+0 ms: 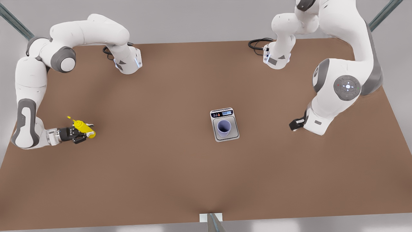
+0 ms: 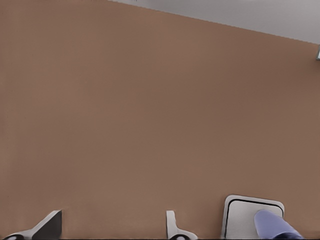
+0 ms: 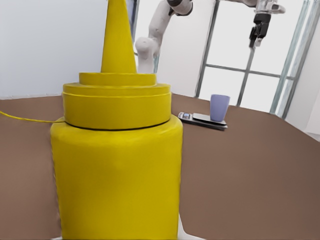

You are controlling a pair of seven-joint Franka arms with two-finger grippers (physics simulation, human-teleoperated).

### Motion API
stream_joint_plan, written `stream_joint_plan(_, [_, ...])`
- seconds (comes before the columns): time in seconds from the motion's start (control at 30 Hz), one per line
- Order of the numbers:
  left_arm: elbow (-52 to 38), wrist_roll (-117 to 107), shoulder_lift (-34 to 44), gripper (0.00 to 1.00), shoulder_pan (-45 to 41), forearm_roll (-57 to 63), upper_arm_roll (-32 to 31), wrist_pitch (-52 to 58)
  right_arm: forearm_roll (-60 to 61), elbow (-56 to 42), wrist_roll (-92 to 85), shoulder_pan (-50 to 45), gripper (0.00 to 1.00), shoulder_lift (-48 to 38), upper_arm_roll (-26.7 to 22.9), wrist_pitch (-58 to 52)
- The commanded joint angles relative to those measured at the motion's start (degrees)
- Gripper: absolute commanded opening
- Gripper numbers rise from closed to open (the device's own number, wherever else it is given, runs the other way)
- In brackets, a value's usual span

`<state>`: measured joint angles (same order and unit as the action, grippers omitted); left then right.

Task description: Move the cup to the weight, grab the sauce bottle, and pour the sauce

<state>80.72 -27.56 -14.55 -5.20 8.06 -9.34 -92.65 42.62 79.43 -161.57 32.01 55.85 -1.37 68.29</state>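
Observation:
The lavender cup (image 1: 223, 127) stands upright on the grey plate of the weight (image 1: 234, 135), near the table's middle. It also appears far off in the right wrist view as the cup (image 3: 219, 107) on the weight (image 3: 200, 119). At the front view's left, my right gripper (image 1: 82, 130) is shut on the yellow sauce bottle (image 1: 84, 128), whose nozzle points up and away. The bottle (image 3: 117, 165) looms close in the right wrist view. My left gripper (image 1: 294, 124) waits at the front view's right, open (image 2: 112, 230), with the cup (image 2: 272, 225) and weight (image 2: 240, 215) just beyond its fingers.
The brown table (image 1: 161, 167) stretches wide between the two arms. Black cables (image 1: 257, 43) lie by the arm bases at the back. A white bracket with a metal post (image 1: 210, 219) sits at the front edge.

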Motion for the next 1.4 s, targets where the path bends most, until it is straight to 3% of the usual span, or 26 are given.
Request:
stream_joint_plan(0.0, [1.5, 29.1, 3.4, 1.0, -1.6, 1.3, 1.8, 6.0, 2.7, -0.1, 8.6, -2.8, 0.57, -0.1, 0.1, -0.2])
stream_joint_plan(0.17, [-1.4, 29.1, 0.4, 1.0, -1.1, 1.3, 1.5, 10.7, 5.2, 0.2, 16.6, -15.5, 0.57, -4.4, 0.0, 1.5])
stream_joint_plan(0.5, [-1.4, 29.3, -0.4, 1.0, 1.4, -3.8, 1.7, 20.4, 4.7, -0.5, 56.4, -37.9, 0.57, -13.3, -1.4, 9.8])
stream_joint_plan(0.67, [-1.3, 29.1, -1.0, 1.0, 1.4, -3.8, 1.7, 21.5, 5.2, -1.6, 68.6, -53.9, 0.57, -15.1, -13.4, 12.1])
stream_joint_plan(0.8, [-1.4, 29.2, -0.9, 1.0, 1.7, -4.9, 1.8, 22.0, 5.3, -3.8, 78.1, -60.0, 0.57, -15.1, -16.3, 14.1])
stream_joint_plan(1.2, [-1.4, 29.5, -0.9, 1.0, 2.8, -5.4, 1.8, 22.9, 6.4, -6.3, 107.2, -72.5, 0.57, -14.0, -18.8, 25.8])
stream_joint_plan(1.37, [-1.4, 29.6, -1.3, 1.0, 3.1, -5.4, 1.8, 22.9, 5.5, -7.8, 109.7, -82.7, 0.57, -11.6, -30.3, 26.5])
